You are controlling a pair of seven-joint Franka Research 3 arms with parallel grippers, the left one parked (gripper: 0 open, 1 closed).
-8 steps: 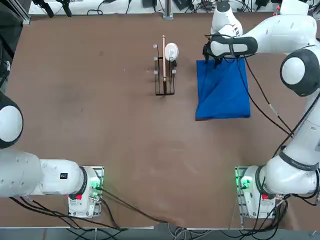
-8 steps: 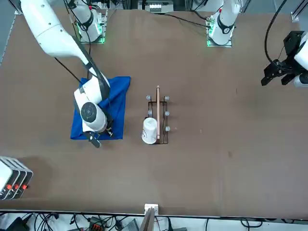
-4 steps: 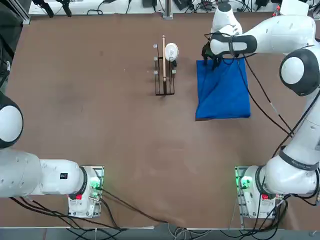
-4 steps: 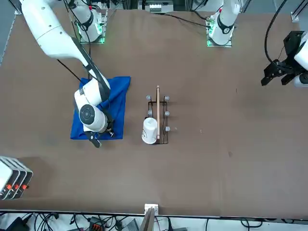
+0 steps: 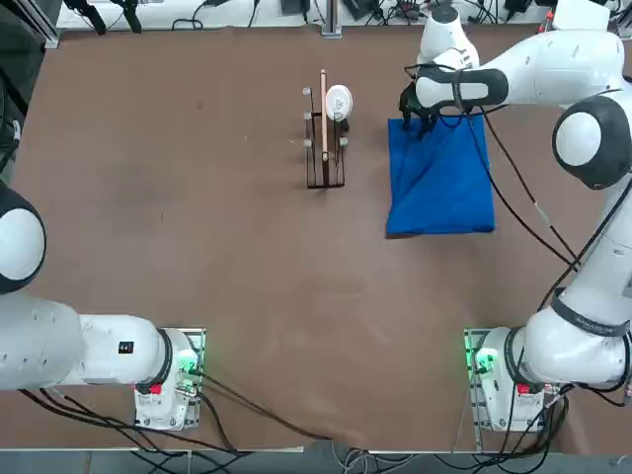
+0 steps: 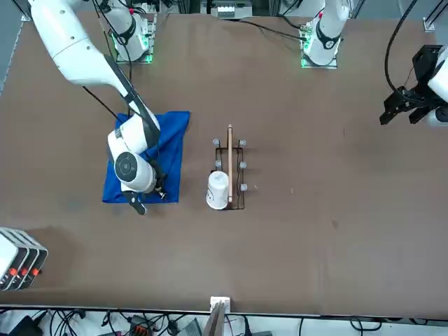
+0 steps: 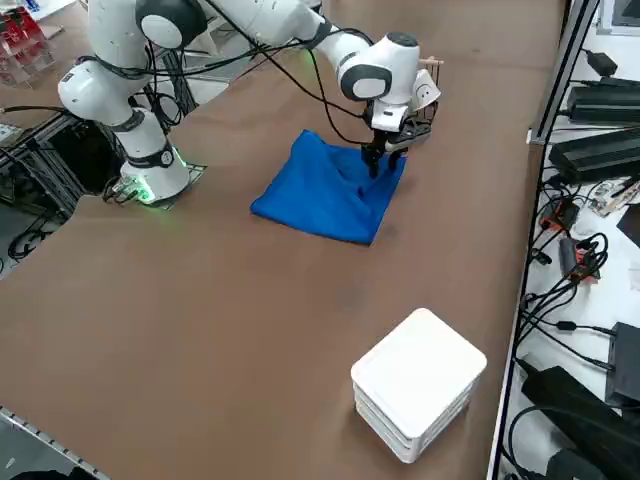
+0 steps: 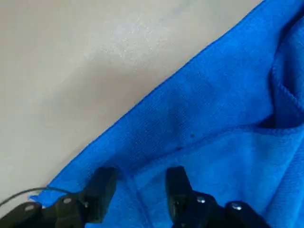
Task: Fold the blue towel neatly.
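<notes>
Right gripper [image 8: 141,190] open over blue towel [image 8: 199,128], long axis running away from robot.

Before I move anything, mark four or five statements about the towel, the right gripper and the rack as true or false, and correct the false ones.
1. The right gripper is over the blue towel. True.
2. The right gripper's fingers are pressed together. False: they stand apart, with towel showing between them.
3. The wooden rod stands in the wire rack. True.
4. The wire rack lies on top of the towel. False: it is beside the towel, on the bare table.
5. The stacked white box rests on the towel. False: it sits on the table, apart from the towel.
</notes>
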